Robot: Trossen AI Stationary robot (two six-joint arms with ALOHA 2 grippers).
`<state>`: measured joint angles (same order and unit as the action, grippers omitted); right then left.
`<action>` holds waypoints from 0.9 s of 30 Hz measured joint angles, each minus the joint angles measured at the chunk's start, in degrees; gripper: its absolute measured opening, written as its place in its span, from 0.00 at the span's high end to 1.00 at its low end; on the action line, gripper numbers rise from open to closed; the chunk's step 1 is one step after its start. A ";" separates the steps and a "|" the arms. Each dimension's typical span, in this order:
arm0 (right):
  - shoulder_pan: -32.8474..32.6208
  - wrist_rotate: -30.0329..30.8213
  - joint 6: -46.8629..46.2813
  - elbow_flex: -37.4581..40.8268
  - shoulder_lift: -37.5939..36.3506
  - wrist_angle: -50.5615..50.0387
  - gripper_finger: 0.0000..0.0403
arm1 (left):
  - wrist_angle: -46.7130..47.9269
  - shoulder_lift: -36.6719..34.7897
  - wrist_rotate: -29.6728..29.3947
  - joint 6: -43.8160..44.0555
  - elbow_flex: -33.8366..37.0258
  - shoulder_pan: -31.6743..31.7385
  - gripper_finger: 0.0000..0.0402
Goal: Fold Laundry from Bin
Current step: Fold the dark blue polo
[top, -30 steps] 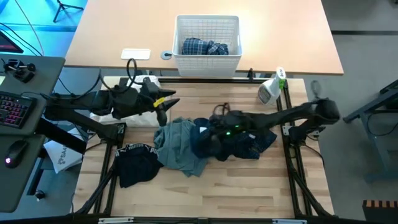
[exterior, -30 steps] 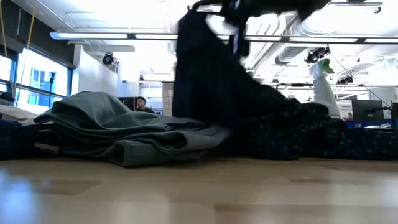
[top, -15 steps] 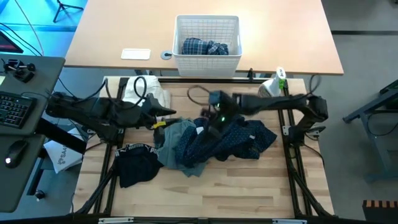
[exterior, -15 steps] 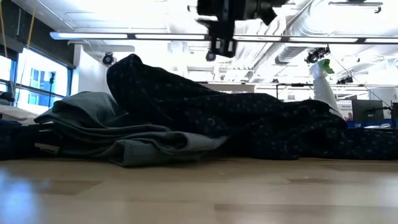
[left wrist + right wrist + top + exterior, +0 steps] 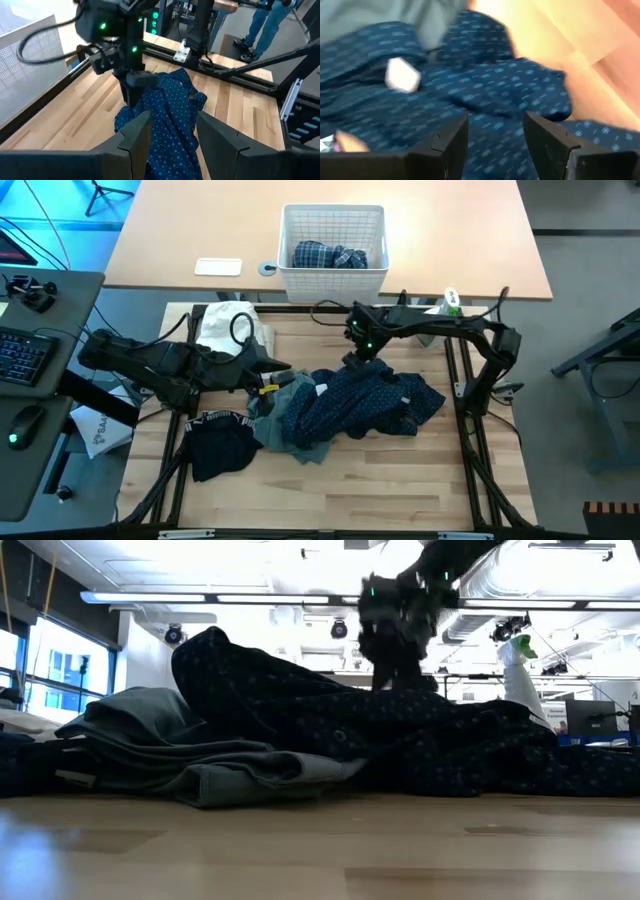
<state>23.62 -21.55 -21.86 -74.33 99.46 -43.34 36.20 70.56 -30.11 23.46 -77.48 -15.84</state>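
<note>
The right gripper (image 5: 358, 360) now hangs over the far edge of the navy dotted trousers (image 5: 365, 402), with its fingers (image 5: 445, 145) apart and nothing between them. One second ago it held the trousers high above the surface (image 5: 400, 480); half a second ago it had already let them fall. Since then it has moved back toward the bin (image 5: 334, 280), and the trousers lie spread in the same place, partly over the grey-green top (image 5: 300, 438).

The left gripper (image 5: 268, 382) is at the left edge of the grey-green top, a little nearer to it than before. Its fingers (image 5: 135, 135) stand partly apart and hold nothing.

The black piece (image 5: 222, 442) lies near the front left, and the white cloth (image 5: 226, 328) at the back left. The plaid shirt (image 5: 330, 256) is in the bin.
</note>
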 joint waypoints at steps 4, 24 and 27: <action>-0.60 -2.50 1.89 6.09 1.31 6.53 0.56 | -0.12 0.19 0.21 0.28 -0.02 0.23 0.64; -9.75 24.01 -5.63 7.85 -27.01 15.24 0.99 | 3.72 0.94 0.31 3.16 -0.02 1.29 0.64; -13.97 34.74 -9.20 7.85 -35.92 15.26 0.99 | 6.75 0.86 -1.42 4.77 0.91 2.56 0.64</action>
<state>9.65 13.19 -31.05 -66.48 63.54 -28.08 42.94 71.43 -31.52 28.23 -76.57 -13.28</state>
